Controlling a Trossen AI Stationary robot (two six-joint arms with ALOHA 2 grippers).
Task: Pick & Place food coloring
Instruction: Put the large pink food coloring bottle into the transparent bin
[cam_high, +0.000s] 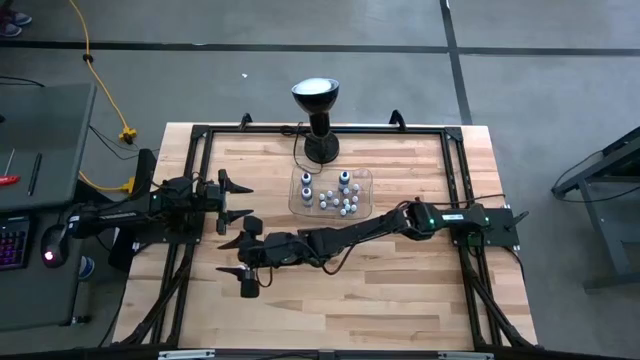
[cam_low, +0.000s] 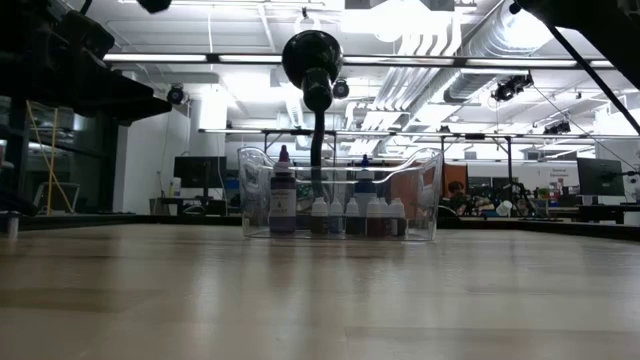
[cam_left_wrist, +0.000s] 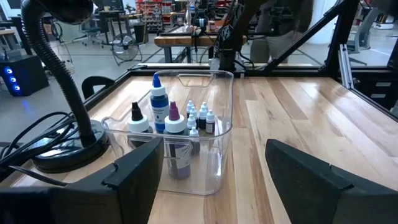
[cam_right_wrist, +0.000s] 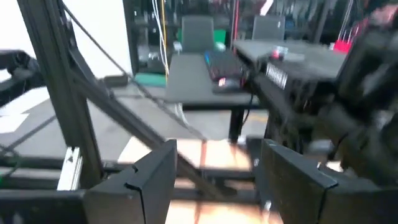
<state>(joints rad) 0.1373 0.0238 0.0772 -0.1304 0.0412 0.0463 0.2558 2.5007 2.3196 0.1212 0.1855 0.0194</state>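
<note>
Lab room with ceiling pipes and strip lights behind; wooden desk (cam_high: 380, 290) inside a black frame; black lamp (cam_high: 317, 118) stands at the far edge, its base just behind the clear tray (cam_high: 364, 180).

Food coloring bottles (cam_high: 340, 203) all sit inside the clear tray, near desk centre toward the far side; two taller ones at the lamp end, small white-capped ones clustered at the other end; left wrist view shows a tall blue bottle (cam_left_wrist: 158, 103), a purple-topped one (cam_left_wrist: 175, 118) and a black-capped one (cam_left_wrist: 136, 116) at the front, the small droppers (cam_left_wrist: 200, 116) behind them; low view shows the row of bottles (cam_low: 340, 213) upright through the tray wall (cam_low: 428, 190).

Left gripper (cam_high: 236, 199) sits left of the tray, well apart from it, pointing at it; jaws wide, nothing between them; fingers (cam_left_wrist: 134, 171) frame the tray in its wrist view.

Right gripper (cam_high: 236, 258) is stretched across the desk to the near-left, well away from the tray, facing the left edge; jaws wide and empty; its wrist view looks past the fingers (cam_right_wrist: 152, 168) to the frame and a side desk with a keyboard (cam_right_wrist: 221, 65).
</note>
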